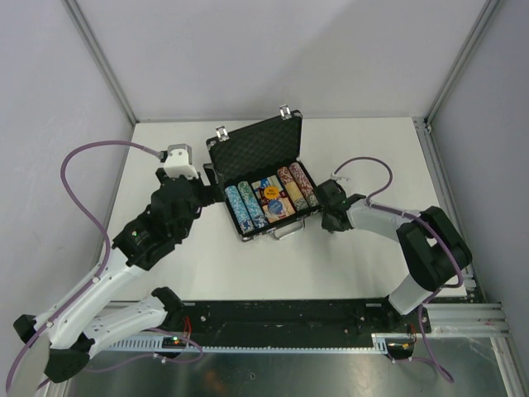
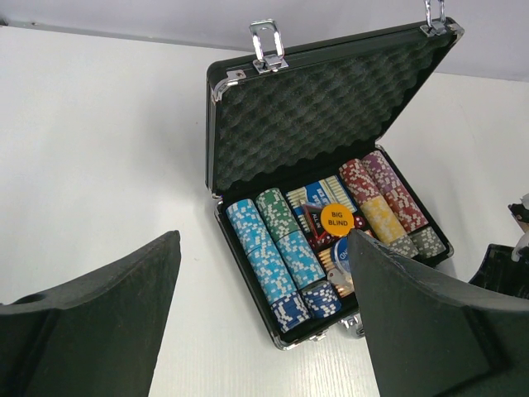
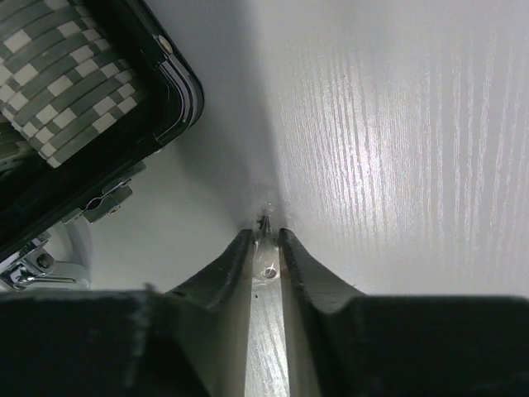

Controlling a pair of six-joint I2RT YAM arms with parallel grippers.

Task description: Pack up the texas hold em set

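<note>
The texas hold em set is a black silver-trimmed briefcase [image 1: 245, 234] standing open mid-table, its foam-lined lid [image 1: 254, 149] upright. The left wrist view shows rows of poker chips [image 2: 269, 248], a card deck [image 2: 312, 195] and an orange "BIG BLIND" button [image 2: 337, 219] inside. My left gripper [image 1: 198, 192] is wide open and empty just left of the case, held in the air well above the table. My right gripper [image 1: 328, 217] sits low on the table just right of the case, shut on a small silver metal piece [image 3: 265, 248]. The case corner [image 3: 178, 91] lies to its left.
The case's silver latches [image 2: 266, 41] stick up from the lid edge; a front latch [image 3: 99, 203] lies near my right fingers. The white table [image 1: 372, 149] is walled by grey panels and corner posts. A black rail [image 1: 289, 318] runs along the near edge.
</note>
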